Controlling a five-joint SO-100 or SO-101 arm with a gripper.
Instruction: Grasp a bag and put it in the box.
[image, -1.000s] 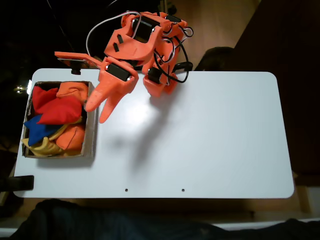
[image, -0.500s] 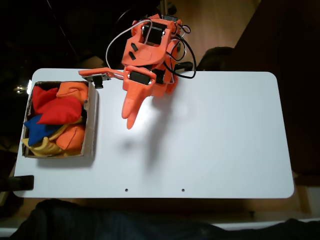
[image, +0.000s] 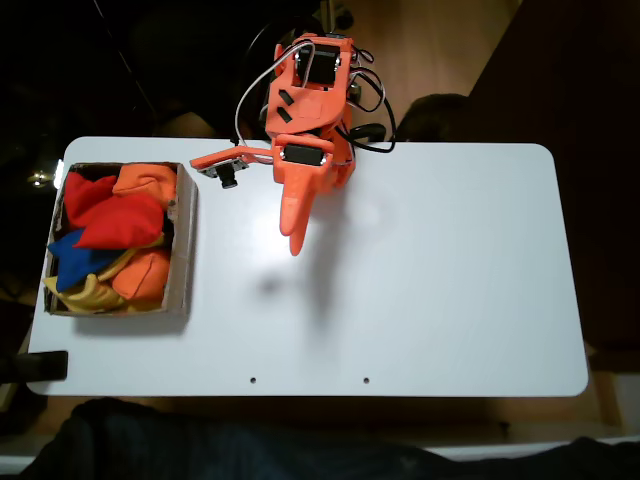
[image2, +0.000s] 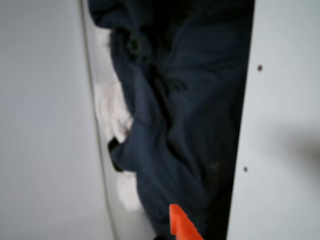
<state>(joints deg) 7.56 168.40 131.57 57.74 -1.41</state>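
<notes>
Hovering over bare table, my gripper has fingers wide apart, holding nothing. Bag lies in box, well to its left.

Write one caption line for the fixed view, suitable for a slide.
Orange arm's gripper hovers open over the white table, while the red bag lies in the cardboard box.
</notes>
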